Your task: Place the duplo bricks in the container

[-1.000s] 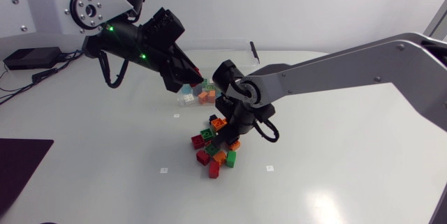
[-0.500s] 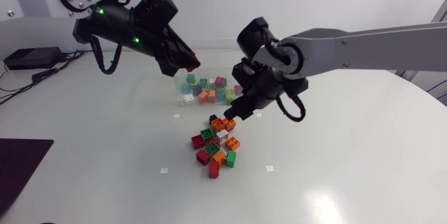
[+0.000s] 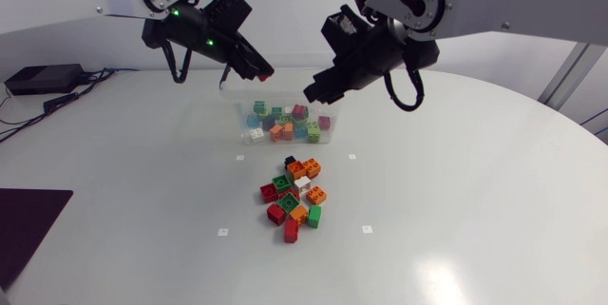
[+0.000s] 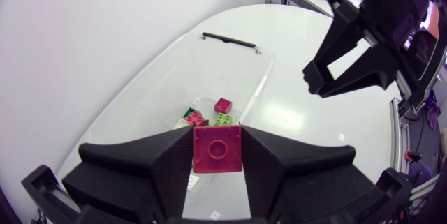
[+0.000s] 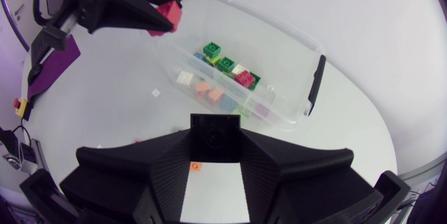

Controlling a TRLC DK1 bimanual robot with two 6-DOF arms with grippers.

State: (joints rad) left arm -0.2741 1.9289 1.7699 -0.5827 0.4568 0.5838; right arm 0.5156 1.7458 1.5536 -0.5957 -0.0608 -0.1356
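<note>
While in left claw (image 4: 217, 139), square red brick (image 4: 217, 151)

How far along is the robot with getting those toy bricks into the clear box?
Partly done. A good handful of bricks already lie in the container. In hand: the left gripper holds a red brick above it, and the right gripper holds a black brick close by. Left to do: a pile of roughly a dozen sits on the table in front of the container.
</note>
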